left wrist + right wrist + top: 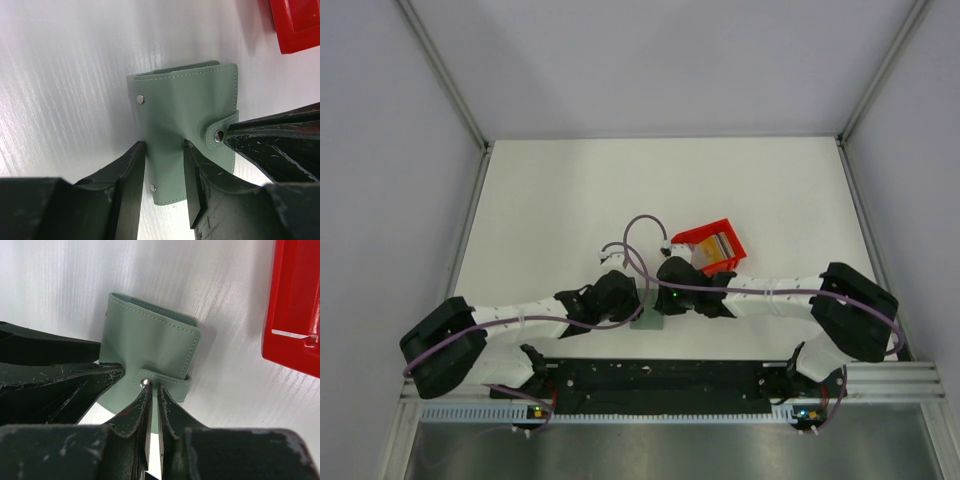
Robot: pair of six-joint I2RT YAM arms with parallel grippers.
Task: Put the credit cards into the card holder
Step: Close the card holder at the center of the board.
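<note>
White bench (pixel 550 200) runs out ahead of me between grey walls, and nearly everything sits in a small patch just in front of my two arms. The card holder (pixel 187 105) lies flat there, folded, its snap strap (pixel 165 380) fastened across the open edge. The cards (pixel 718 250) are not in it yet; they stand in the red bin (pixel 703 232) just beyond, a tan one and a pale one showing from above.

My left end effector (pixel 163 146) is down on the holder with its jaws part open: one finger at the holder's side edge, the other on the cover. It is not squeezing anything, and I read it as pinning the thing to the bench. My right end effector (pixel 154 388) is clenched almost to nothing, its tips against the strap right at the metal stud. Whether a sliver of the strap is nipped between them, I cannot tell.

I judge the holder to be light and soft, a stitched leather-like cover that will bend and slide on this smooth surface if nobody holds it down. The strap's free end is the place to take it, lifting away from the stud while my left side bears on the cover. The cards look thin, stiff and slick — best caught by an edge that stands proud of the bin, since flat on the bench they would give my fingers little to bite.
</note>
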